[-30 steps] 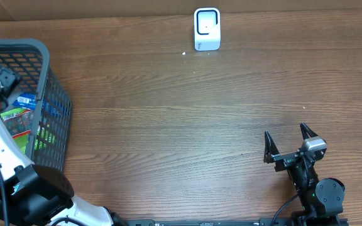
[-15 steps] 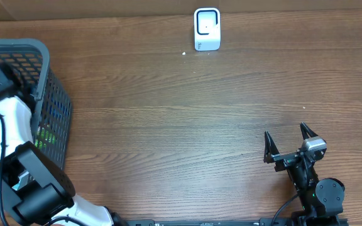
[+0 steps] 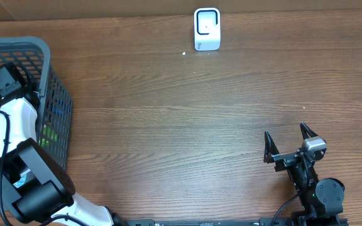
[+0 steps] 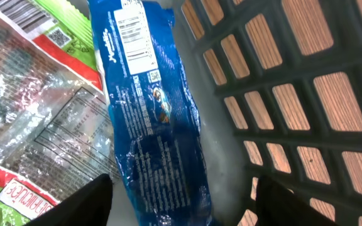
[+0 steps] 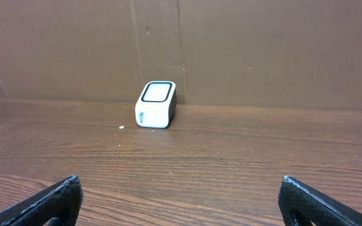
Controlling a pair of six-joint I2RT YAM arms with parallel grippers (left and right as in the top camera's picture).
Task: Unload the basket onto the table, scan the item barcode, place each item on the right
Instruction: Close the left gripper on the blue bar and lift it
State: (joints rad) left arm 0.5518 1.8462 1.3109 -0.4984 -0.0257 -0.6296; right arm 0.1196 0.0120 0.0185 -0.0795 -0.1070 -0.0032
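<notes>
A blue snack packet [image 4: 159,132] lies on the basket floor, with a white barcode label [image 4: 132,28] at its far end. My left gripper [image 4: 187,210] hangs over the packet's near end, open. Its two fingers straddle the packet with a gap on each side. From overhead, my left arm [image 3: 14,119] reaches down into the grey basket [image 3: 43,50], and its fingers are hidden. The white scanner [image 3: 207,29] stands at the table's far edge and also shows in the right wrist view as the scanner [image 5: 156,104]. My right gripper [image 3: 288,141] rests open and empty at the near right; its wrist view shows the same open gripper [image 5: 184,204].
A green and red crinkly packet [image 4: 36,107] lies left of the blue one. The basket's lattice wall [image 4: 281,94] rises close on the right of the blue packet. A brown cardboard wall [image 5: 263,50] stands behind the scanner.
My left arm has swung further over and down into the basket, and its jaws have narrowed a little. The right arm has not moved.
</notes>
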